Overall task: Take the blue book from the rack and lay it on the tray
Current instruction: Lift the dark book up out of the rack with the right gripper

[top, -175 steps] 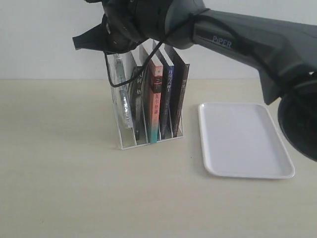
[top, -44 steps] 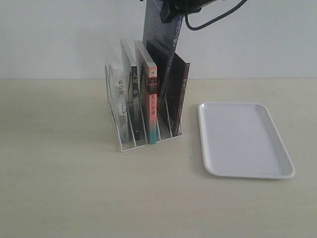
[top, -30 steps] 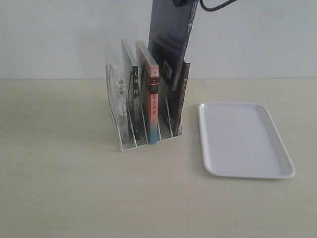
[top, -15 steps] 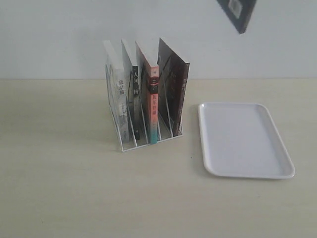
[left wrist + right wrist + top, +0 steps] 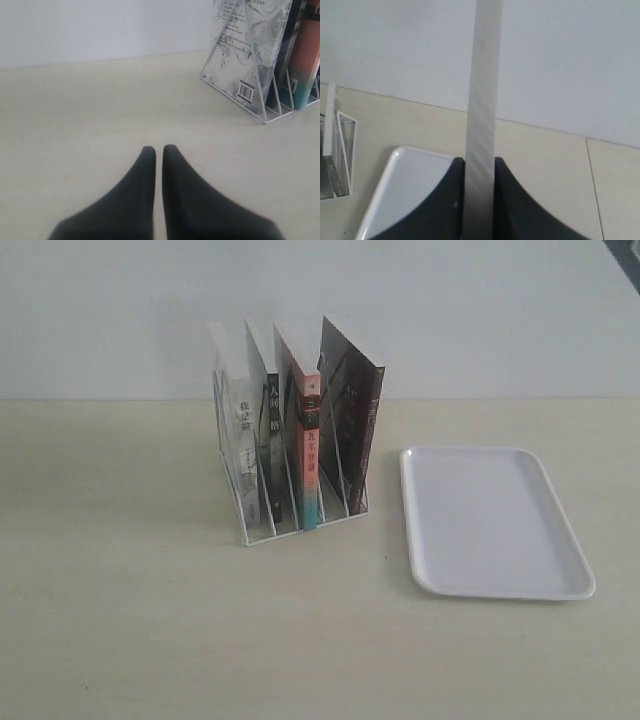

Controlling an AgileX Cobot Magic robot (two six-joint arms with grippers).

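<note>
From where I stand, the rack (image 5: 244, 515) sits on the tabletop (image 5: 130, 620) with the tray (image 5: 495, 525) at its 3 o'clock, near but apart; nothing lies on the tray; the blue book (image 5: 630, 252) is not among the spines in the slots, and I take the dark sliver high at the 1 o'clock corner, well above the tray, for its corner.

In the left wrist view, the left claw (image 5: 159, 152) is pressed together on nothing, low over bare tabletop; the rack stands off to one side of it; it looks idle.

In the right wrist view, the right claw (image 5: 479, 165) pinches the book edge-on, its thin pale page edge rising between the fingers; the tray shows below the claw, with the rack off to the tray's left.

So I judge the carry to be in hand, the book out of the rack and aloft; the next move calls for bringing it down over the tray and turning it flat, so that it settles inside the rim before the claw lets go.
</note>
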